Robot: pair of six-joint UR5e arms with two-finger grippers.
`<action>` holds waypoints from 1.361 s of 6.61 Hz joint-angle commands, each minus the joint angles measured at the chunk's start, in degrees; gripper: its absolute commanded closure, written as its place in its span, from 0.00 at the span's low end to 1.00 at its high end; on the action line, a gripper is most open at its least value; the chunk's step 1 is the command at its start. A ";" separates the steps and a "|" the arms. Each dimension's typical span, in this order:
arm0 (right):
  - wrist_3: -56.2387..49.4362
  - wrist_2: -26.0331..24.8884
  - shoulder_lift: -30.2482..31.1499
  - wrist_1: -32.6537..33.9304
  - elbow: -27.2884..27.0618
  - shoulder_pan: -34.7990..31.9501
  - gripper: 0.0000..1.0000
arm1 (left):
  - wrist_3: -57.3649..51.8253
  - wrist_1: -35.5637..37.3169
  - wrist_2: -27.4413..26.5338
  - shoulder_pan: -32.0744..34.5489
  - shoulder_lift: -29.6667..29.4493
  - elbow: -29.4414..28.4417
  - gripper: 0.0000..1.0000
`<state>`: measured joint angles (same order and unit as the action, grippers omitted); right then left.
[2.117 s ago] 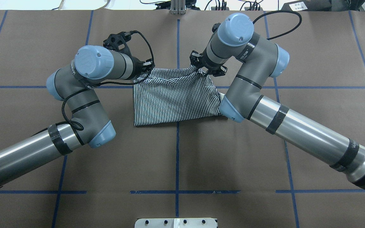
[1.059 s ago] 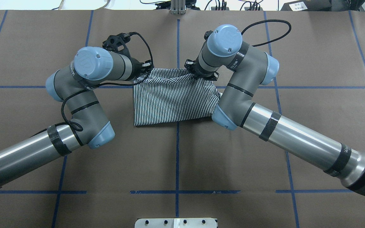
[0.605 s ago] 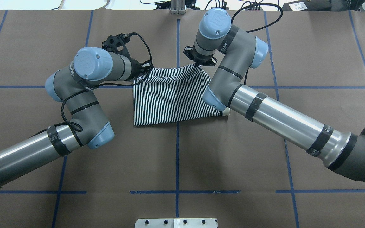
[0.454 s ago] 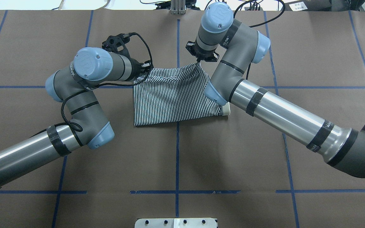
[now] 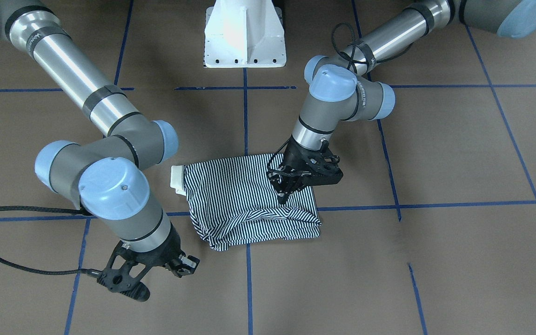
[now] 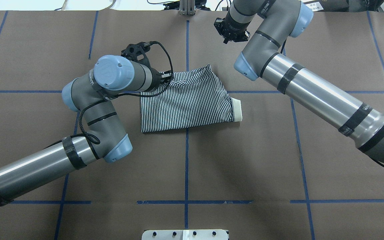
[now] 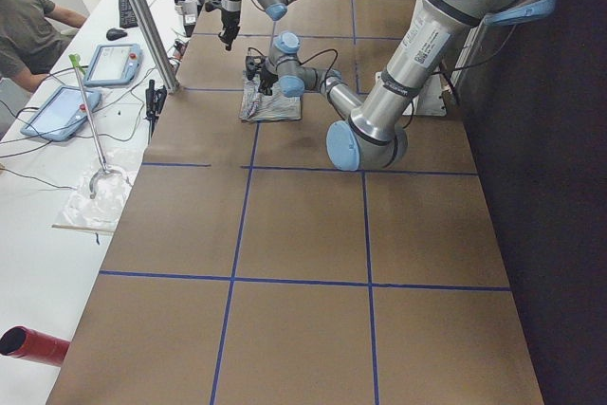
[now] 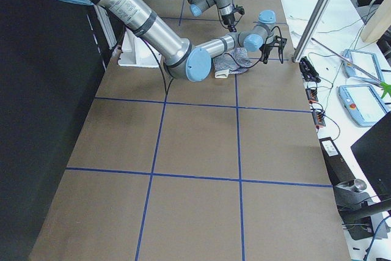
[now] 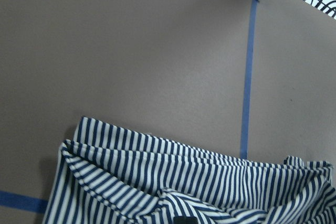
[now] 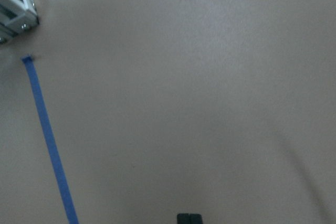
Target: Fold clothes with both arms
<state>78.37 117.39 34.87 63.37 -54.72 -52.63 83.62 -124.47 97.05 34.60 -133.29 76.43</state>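
Where the brown paper-covered worktop [image 6: 245,166] is crossed by blue tape lines [image 6: 186,160], the navy-and-white striped short-sleeved polo shirt [image 6: 185,103] lies folded into a rough rectangle. Its plain cream collar [image 6: 237,110] pokes out of the shirt on the side toward the right arm. The left silver-grey tubular arm [image 6: 28,170] bends over the shirt's opposite side. Its black 2-finger left claw [image 5: 283,197] hovers over the shirt's edge farthest from the robot — fingers shut, empty, above the striped cloth, which bunches into a ridge toward them. The right silver-grey arm [image 6: 312,93] reaches beyond that same edge of the shirt. Its right claw [image 10: 189,217] hangs apart from the shirt, above bare worktop — both pads pressed together with nothing between them.
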 commanded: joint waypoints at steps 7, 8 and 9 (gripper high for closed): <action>-4.37 6.18 13.73 0.35 -14.97 -3.35 1.00 | -16.45 -11.40 1.81 8.96 -14.28 -26.94 1.00; -4.46 6.36 15.56 0.26 -16.54 -3.44 1.00 | -20.56 -11.23 2.87 12.38 -14.02 -27.03 1.00; -4.89 6.45 20.02 0.35 -20.21 -4.14 1.00 | -23.48 -11.06 6.27 15.37 -10.45 -24.60 1.00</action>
<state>73.80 123.74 51.33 63.69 -71.96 -56.28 63.26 -135.58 100.65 46.88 -146.17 50.37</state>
